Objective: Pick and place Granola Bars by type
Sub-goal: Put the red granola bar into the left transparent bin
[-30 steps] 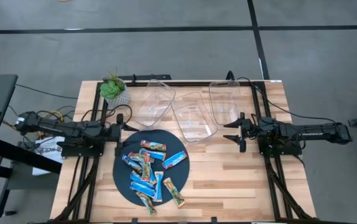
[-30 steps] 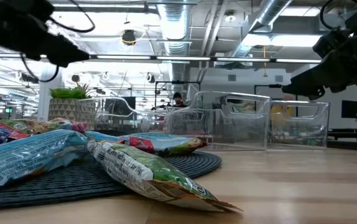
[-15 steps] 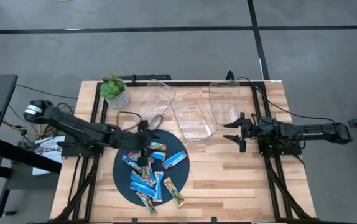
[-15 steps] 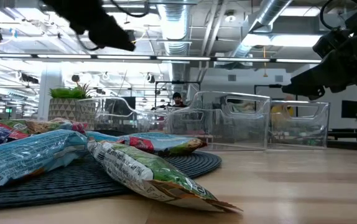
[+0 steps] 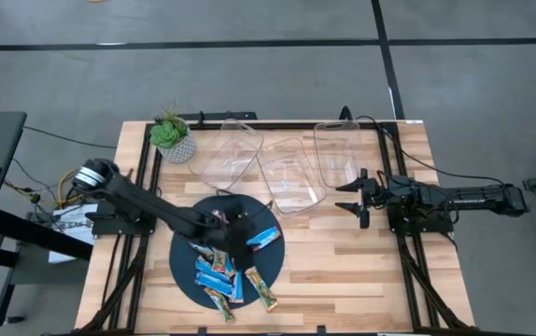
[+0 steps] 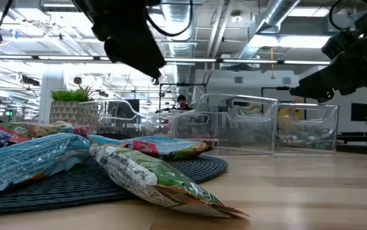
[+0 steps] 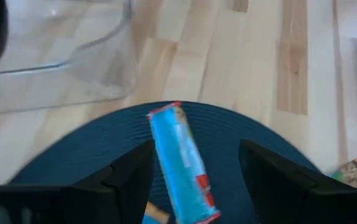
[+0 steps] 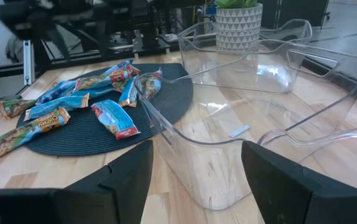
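So the left gripper is out over the dark round mat with its fingers apart, nothing between them. In its wrist view a blue bar lies on the mat right between the two fingers, lined up roughly with them, so I'd guess that's the one it's going for. It isn't touching the bar as far as I can tell.

The rest of the granola bars are heaped on the near half of the mat, mostly blue with a few green and brown ones mixed in. One green bar hangs off the mat's edge onto the wood.

Three clear bins sit side by side at the far side of the table, all looking empty, presumably one per type. There's a potted plant at the far left corner.

The right gripper waits off to the right just beside the bins, fingers apart, holding nothing. It's probably parked there to stay out of the way.
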`<state>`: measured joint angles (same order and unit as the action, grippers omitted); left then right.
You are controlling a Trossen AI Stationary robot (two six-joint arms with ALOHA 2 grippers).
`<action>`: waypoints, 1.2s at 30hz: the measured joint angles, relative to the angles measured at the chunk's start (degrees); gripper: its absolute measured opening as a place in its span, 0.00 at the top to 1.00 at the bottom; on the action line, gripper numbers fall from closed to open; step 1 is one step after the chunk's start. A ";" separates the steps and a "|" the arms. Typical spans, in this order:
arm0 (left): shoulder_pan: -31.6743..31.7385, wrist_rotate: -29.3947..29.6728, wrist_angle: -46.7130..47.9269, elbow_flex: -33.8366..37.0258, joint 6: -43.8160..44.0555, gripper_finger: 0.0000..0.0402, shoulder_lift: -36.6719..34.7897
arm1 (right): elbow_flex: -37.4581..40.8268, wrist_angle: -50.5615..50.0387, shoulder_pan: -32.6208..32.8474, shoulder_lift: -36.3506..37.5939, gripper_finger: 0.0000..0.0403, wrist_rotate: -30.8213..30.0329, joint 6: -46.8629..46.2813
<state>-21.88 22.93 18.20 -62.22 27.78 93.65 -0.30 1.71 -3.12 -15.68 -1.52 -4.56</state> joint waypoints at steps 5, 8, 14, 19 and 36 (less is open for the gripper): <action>-0.32 -0.19 3.29 -3.54 3.64 0.44 5.57 | -0.02 0.00 -0.01 0.00 0.41 0.00 0.02; -0.25 -1.31 3.06 -4.43 4.83 0.44 8.05 | -0.02 0.03 -0.01 0.00 0.41 0.00 0.02; 1.01 -2.64 4.94 -4.35 8.26 0.44 11.67 | 0.00 -0.06 -0.01 -0.02 0.41 0.00 0.02; 2.00 -2.74 4.52 -4.39 8.77 0.44 14.51 | -0.02 -0.02 -0.01 0.00 0.41 -0.01 0.00; 2.70 -5.16 3.33 -4.39 8.68 0.51 17.24 | -0.02 0.00 -0.02 -0.01 0.41 -0.04 0.02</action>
<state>-19.18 17.76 21.53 -66.61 36.46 110.89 -0.32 1.72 -3.13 -15.69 -1.56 -4.54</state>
